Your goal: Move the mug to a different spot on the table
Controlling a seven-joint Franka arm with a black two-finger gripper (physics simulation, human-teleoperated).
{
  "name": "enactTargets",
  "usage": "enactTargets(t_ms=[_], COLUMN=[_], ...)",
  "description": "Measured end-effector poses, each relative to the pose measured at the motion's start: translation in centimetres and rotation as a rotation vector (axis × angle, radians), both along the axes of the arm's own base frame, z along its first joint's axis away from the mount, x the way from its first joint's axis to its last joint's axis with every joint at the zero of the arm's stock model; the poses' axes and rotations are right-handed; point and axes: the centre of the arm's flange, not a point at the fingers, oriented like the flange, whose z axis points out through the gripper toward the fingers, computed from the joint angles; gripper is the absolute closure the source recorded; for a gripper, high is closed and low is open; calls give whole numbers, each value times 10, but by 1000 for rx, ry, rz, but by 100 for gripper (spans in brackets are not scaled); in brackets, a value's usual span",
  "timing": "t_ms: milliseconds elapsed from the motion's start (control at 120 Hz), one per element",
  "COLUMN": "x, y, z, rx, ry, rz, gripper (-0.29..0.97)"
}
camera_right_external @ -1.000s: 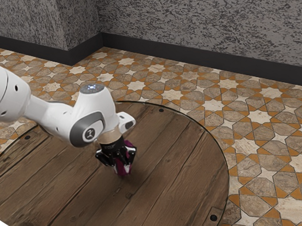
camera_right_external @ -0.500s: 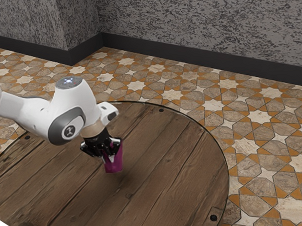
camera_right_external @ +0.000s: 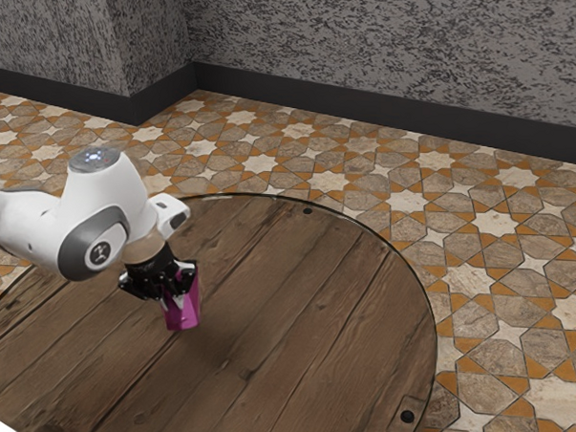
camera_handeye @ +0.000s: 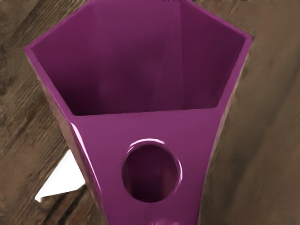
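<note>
1. The glossy magenta six-sided mug stands upright under the hand, near the middle of the tabletop and a shade toward 12 o'clock in the exterior view. I cannot tell whether its base touches the wood.
2. In the wrist view the mug is empty, with a round hole through one flat face.
3. The black two-finger gripper is clamped on the mug's upper part. Its arm reaches in from 9 o'clock.
4. The round table of dark wooden planks offers bare wood from 1 to 5 o'clock of the mug, with the rim well apart.
5. This looks like the carry. It calls for a firm clamp, a level hand and low travel. The spot should be well inside the rim, and the base should rest flat before the fingers part. Then the hand can rise straight up.
6. Beyond, at 12 o'clock, lie the star-patterned tile floor and the rough grey wall.
</note>
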Motion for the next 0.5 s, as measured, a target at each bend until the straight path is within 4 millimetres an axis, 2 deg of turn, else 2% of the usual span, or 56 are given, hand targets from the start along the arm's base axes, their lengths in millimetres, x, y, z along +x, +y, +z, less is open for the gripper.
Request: enactTargets(t_ms=[167,317,375,500], x=[-2,0,-3,-8], y=[17,16,16,14], z=[-2,-14,-22,-30], rx=[8,5,2,-3], ry=[2,12,25,35], rz=[32,31,31,31], gripper=[68,67,61,36])
